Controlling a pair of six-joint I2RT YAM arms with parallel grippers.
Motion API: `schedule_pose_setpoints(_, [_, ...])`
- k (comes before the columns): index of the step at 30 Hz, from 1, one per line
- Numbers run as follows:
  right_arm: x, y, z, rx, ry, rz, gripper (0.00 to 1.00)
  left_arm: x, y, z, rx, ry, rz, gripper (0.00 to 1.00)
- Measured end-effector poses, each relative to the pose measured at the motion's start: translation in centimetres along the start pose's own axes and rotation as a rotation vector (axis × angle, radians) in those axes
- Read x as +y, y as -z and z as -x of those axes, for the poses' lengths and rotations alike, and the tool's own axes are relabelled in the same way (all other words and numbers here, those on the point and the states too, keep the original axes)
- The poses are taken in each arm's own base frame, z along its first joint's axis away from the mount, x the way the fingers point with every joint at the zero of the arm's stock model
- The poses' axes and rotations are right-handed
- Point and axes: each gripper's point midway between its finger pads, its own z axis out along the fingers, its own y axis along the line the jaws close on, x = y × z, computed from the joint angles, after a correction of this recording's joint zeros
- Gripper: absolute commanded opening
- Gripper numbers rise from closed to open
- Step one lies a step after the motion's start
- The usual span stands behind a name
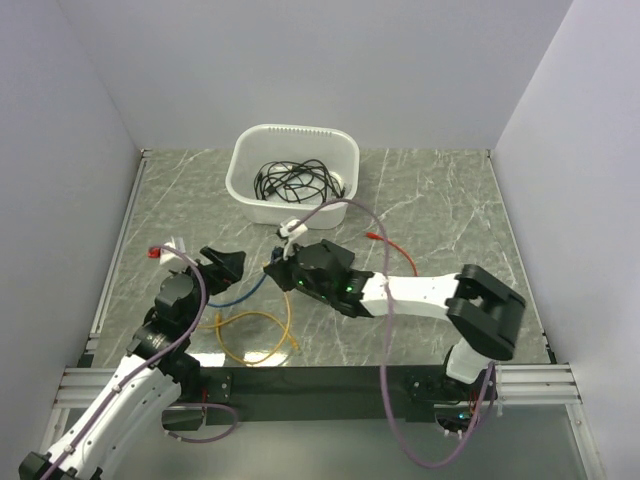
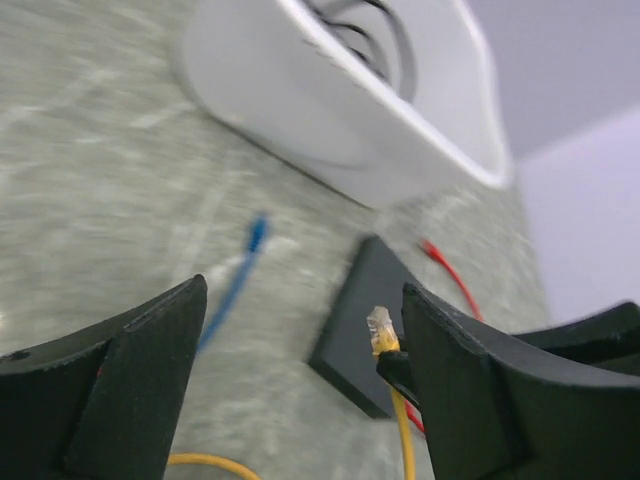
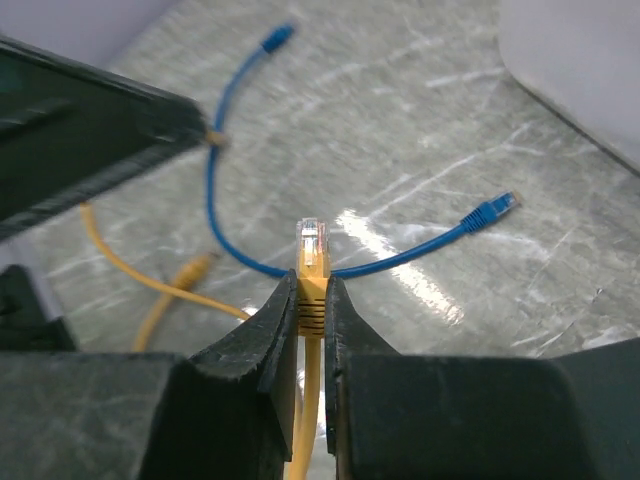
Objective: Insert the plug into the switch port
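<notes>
In the left wrist view the switch [image 2: 362, 322], a flat matte-black box, lies on the marble table in front of the white tub. My right gripper [image 3: 312, 285] is shut on the yellow cable's plug [image 3: 313, 243], whose clear tip sticks out past the fingertips. In the left wrist view that plug [image 2: 380, 328] hangs just above the switch's near part. My left gripper [image 2: 305, 290] is open and empty, its jaws wide apart, facing the switch and plug. In the top view the two grippers, left [image 1: 225, 265] and right [image 1: 276, 272], sit close together; the switch is partly hidden there.
A white tub [image 1: 292, 175] with black cables stands at the back. A blue cable [image 3: 330, 268] and the yellow cable's loop [image 1: 255, 335] lie on the table near the grippers. A red cable [image 1: 395, 248] lies to the right. The red-and-white piece [image 1: 168, 250] at the left is the camera and its mount on my left arm.
</notes>
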Motion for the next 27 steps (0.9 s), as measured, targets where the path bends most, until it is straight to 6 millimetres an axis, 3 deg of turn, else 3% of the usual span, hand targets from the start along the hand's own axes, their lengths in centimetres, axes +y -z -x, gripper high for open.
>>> schedule_pose_setpoints(3, [0.6, 2.3, 1.6, -0.064, -0.031, 0.046, 0.00, -2.3, 0.0, -0.8, 0.049, 0.011, -0.118, 0.81])
schedule_pose_setpoints(6, [1.1, 3.2, 2.7, -0.099, -0.050, 0.069, 0.00, -4.1, 0.2, -1.4, 0.077, 0.018, -0.225, 0.80])
schedule_pose_setpoints(15, [1.8, 3.6, 3.6, -0.128, -0.070, 0.102, 0.00, -6.4, 0.6, -3.2, 0.154, 0.020, -0.384, 0.72])
schedule_pose_setpoints(27, [2.0, 3.7, 3.5, -0.123, -0.078, 0.115, 0.00, -7.4, 0.5, -3.6, 0.174, 0.021, -0.441, 0.39])
